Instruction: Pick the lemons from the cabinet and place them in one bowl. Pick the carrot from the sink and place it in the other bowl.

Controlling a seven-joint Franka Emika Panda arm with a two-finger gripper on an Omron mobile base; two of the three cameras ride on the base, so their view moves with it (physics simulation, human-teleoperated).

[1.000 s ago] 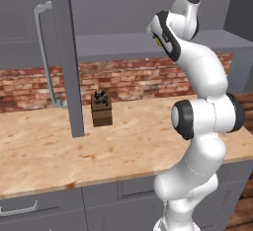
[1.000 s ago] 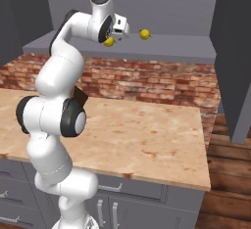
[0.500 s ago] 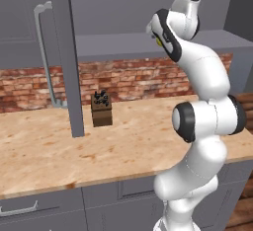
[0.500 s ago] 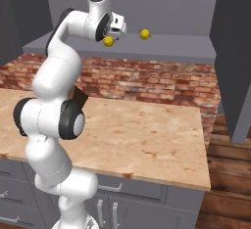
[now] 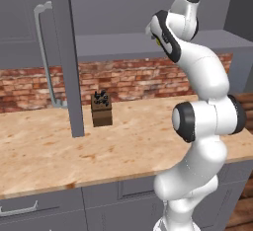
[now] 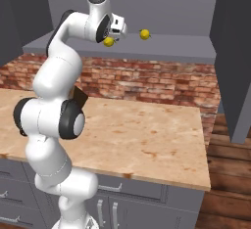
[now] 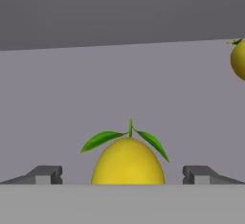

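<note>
From where I sit, working left to right across the right base view, my arm reaches up into the cabinet (image 6: 230,52), and the end effector (image 6: 115,33) hangs at shelf height with the near lemon (image 6: 109,41) right at its tips; the second lemon (image 6: 144,34) sits on the same grey shelf (image 6: 186,52) further right, apart from the first. In the hand view the near lemon (image 7: 128,162), leaves up, sits squarely between the two finger tips (image 7: 45,174), which stand wide on either side of it with clear gaps, so I read the end effector (image 7: 124,175) as released and grasping nothing, only lined up for a pinch. The other lemon (image 7: 238,59) peeks in at the right edge of that view. In the left base view I see the wooden surface (image 5: 44,156) with a small dark block (image 5: 101,109) standing on it near the open cabinet door (image 5: 66,57), and no fruit on it. My judgement: the task is barely started. Neither lemon has left the shelf, and the first grasp is the step in hand. After that come the carry to the red bowl, the second lemon, then the carrot from the sink to the pale bowl, all of it ahead of me
</note>
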